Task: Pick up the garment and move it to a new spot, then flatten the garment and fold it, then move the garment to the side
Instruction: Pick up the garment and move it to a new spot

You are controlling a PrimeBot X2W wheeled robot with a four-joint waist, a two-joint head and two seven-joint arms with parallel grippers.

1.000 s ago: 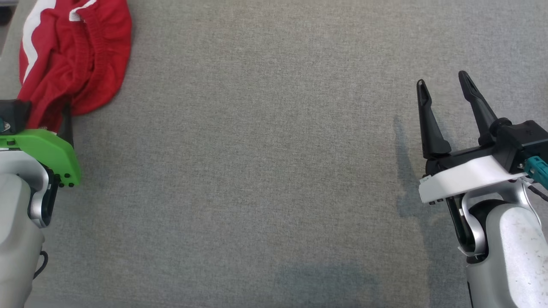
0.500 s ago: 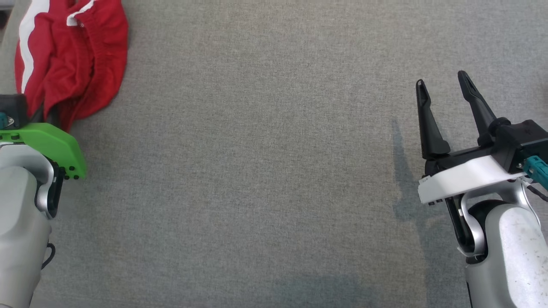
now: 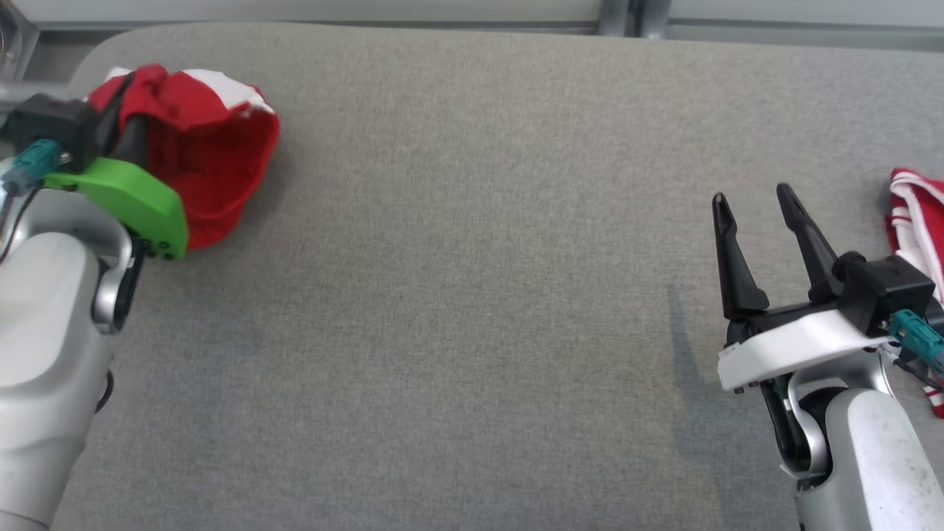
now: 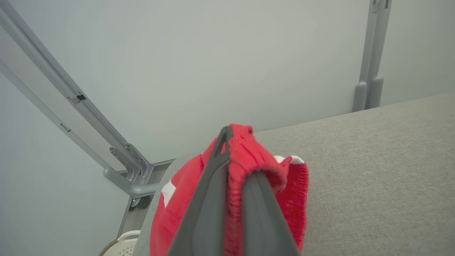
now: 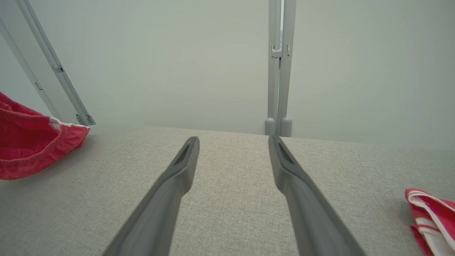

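Garment [image 3: 221, 166], red, is pinched tight in L gripper [image 4: 231, 153], a lump hanging from its tips to grey table [image 3: 472, 310], by table's far L corner. No clear long way; open side faces R. Lots of bare table betw. grippers. R gripper [image 3: 751, 193] spread, holding nothing; red-white cloth [image 3: 913, 221] just R of it. Pale wall [image 5: 177, 71] behind.

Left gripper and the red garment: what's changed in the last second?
The left gripper has shut its jaws on the red garment, pulling it up into a bunch where it lay spread. The head camera also shifted, bringing a second red-and-white cloth into view at the right. The right gripper stays open over the table.
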